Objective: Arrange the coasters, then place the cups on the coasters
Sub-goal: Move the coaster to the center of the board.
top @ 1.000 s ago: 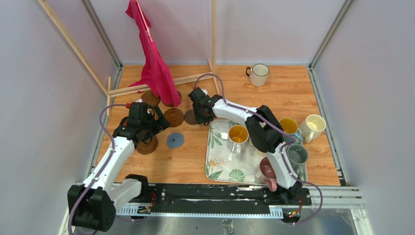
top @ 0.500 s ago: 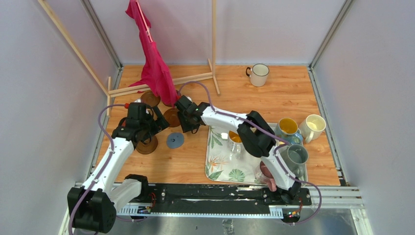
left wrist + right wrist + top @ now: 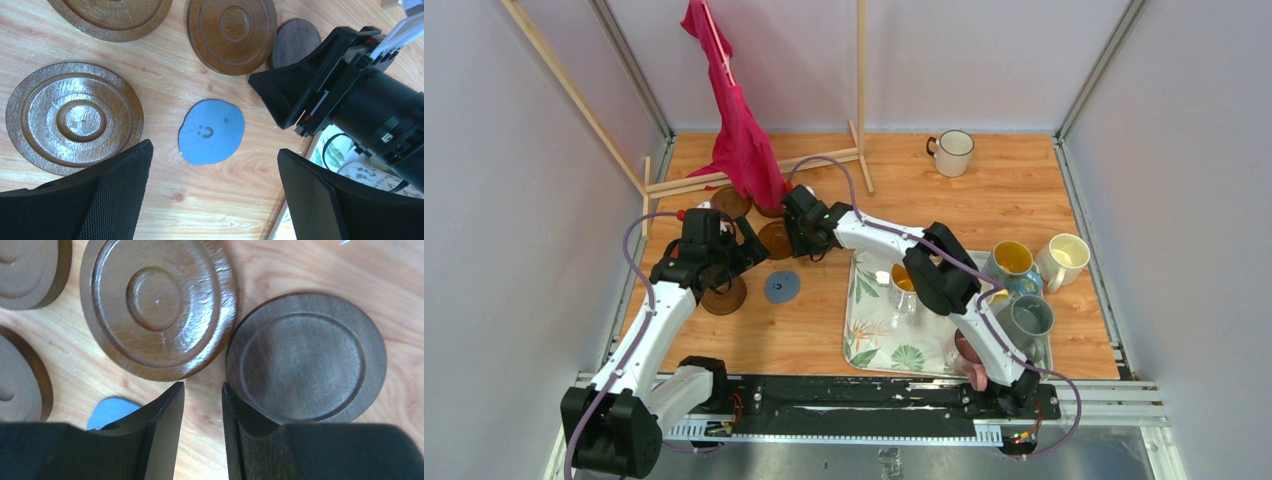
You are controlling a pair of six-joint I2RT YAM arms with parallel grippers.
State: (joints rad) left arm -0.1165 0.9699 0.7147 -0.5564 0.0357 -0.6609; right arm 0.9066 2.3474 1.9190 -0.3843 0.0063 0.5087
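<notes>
One blue coaster (image 3: 220, 140) with smiley-face mark (image 3: 205, 131)

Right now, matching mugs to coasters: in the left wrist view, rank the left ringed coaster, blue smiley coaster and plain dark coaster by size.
1. left ringed coaster
2. blue smiley coaster
3. plain dark coaster, looks smallest, though the right gripper hides part of it.

Overhead view; wrist cameras close above coasters (image 3: 231, 32)
</notes>
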